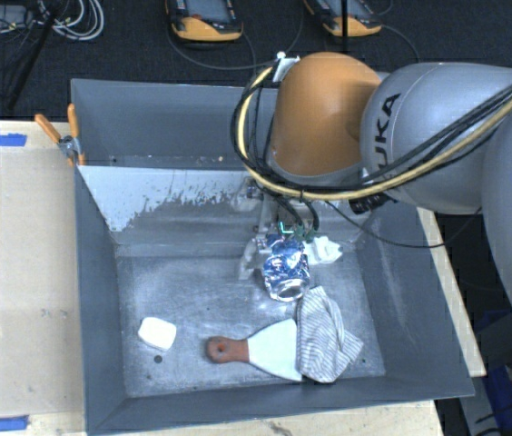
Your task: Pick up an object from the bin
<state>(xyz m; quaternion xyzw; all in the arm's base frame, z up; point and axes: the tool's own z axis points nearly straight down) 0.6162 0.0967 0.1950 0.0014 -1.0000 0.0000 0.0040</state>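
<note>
camera view: the gripper (pixel 272 258) hangs low in the bin (pixel 93 243), at about 1 o'clock from the middle of the floor, right over a crumpled blue-and-silver thing (pixel 284 276) that looks like a crushed can or foil wrapper. the two seem to touch or nearly so. whether the pincer is apart or clamped on it i cannot tell, as the wrist and its cables cover the spot.

i judge the step in hand to be the descent or the closing on that crumpled thing. if the grip is not yet made, the next move calls for a firm close across its narrow side, then a straight lift.

a small white crumpled scrap (pixel 327 249) lies just beside it at 2 o'clock. a striped grey cloth (pixel 326 336) lies at 4 o'clock, its top edge touching or close under the crumpled thing, so it might drag along on the lift. a white scraper with a brown handle (pixel 265 349) sits at 6 o'clock, partly under the cloth. a white pad (pixel 157 333) rests well apart at 8 o'clock.

the floor is grey metal, scuffed and pale with wear. the left half is open, and the back wall slopes close behind the gripper.
</note>
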